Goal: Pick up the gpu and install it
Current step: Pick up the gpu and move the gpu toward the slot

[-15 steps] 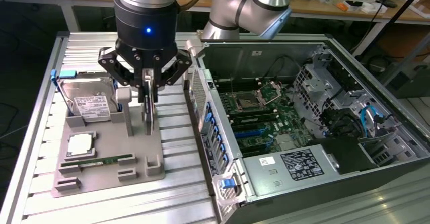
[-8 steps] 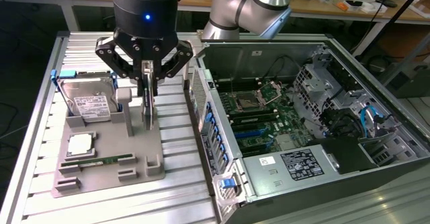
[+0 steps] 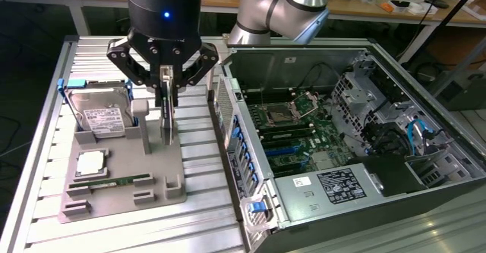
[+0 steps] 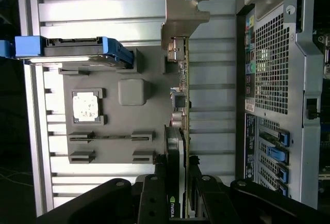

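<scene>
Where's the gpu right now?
Exterior view's left: the gpu stands on edge in the gripper, at the gray holder tray, between the hard drive and the open computer case.

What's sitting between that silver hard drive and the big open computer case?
The gpu, standing on edge with the gripper closed on it, over the gray tray. The exterior view shows it between the hard drive and the computer case.

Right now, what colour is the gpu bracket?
The gpu bracket is pale beige-silver, clearest in the wrist view.
</scene>
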You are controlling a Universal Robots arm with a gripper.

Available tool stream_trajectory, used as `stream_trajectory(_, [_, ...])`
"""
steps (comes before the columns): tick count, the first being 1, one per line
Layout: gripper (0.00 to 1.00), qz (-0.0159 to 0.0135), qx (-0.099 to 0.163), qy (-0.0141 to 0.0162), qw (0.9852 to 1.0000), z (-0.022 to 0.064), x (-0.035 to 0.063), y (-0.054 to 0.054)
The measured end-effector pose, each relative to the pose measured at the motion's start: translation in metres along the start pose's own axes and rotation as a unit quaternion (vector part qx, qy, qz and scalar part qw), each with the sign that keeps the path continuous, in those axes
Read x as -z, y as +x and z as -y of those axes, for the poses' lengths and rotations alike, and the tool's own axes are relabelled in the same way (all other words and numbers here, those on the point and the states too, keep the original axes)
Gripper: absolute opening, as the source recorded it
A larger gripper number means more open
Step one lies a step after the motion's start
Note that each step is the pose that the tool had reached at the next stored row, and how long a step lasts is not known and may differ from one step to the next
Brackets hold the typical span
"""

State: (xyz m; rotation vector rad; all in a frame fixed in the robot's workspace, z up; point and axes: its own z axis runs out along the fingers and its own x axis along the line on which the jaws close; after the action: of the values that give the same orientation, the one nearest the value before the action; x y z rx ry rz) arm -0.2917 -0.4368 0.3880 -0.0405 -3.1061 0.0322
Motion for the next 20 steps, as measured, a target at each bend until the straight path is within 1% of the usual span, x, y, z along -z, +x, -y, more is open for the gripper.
stream_trajectory(12, [0.27,0.0000,0.000,0.0001,1.0000,0.0002,0.0098,0.000])
stream_trajectory(14, [0.27,0.0000,0.000,0.0000,1.0000,0.0002,0.0124,0.000])
stream_trajectory(20, [0.27,0.0000,0.000,0.0000,1.0000,0.0005,0.0249,0.001])
